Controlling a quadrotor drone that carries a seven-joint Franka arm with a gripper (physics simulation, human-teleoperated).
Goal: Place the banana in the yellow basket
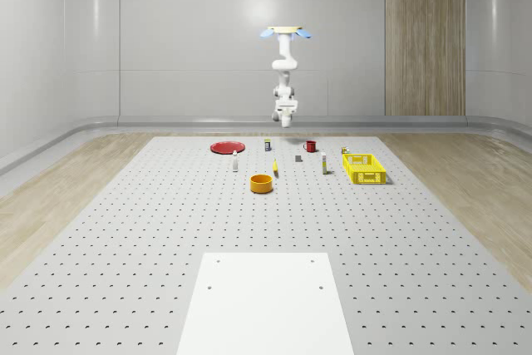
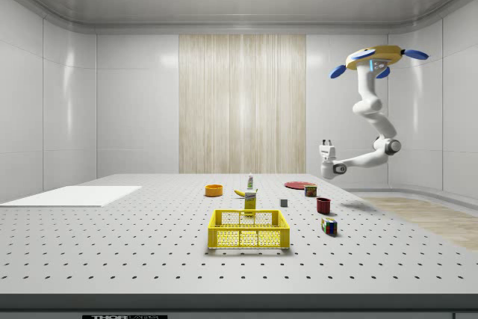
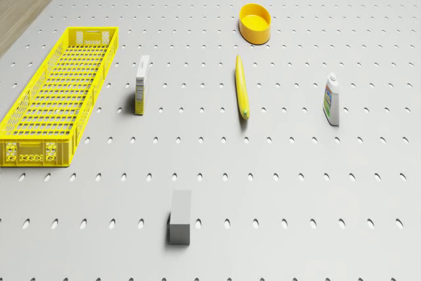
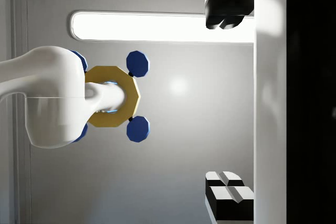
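The banana (image 3: 243, 87) lies flat on the perforated table between the orange bowl (image 3: 256, 23) and a white bottle (image 3: 331, 100); it is also in the whole-scene view (image 1: 275, 170). The long yellow basket (image 3: 59, 93) (image 1: 364, 168) stands apart from it, past a small upright box (image 3: 141, 85). The drone (image 1: 285, 32) (image 2: 373, 57) hovers high over the table's far end. Its arm hangs down and bends back, so the gripper (image 2: 326, 144) (image 4: 226, 98) points up at the drone, open and empty, far above the banana.
A grey block (image 3: 179, 217) lies on the table. A red plate (image 1: 226, 147), a red mug (image 1: 310, 146) and a small box (image 1: 267, 145) stand at the far end. A colour cube (image 2: 328, 225) sits near the basket (image 2: 249, 229). A white mat (image 1: 266, 301) covers the near end.
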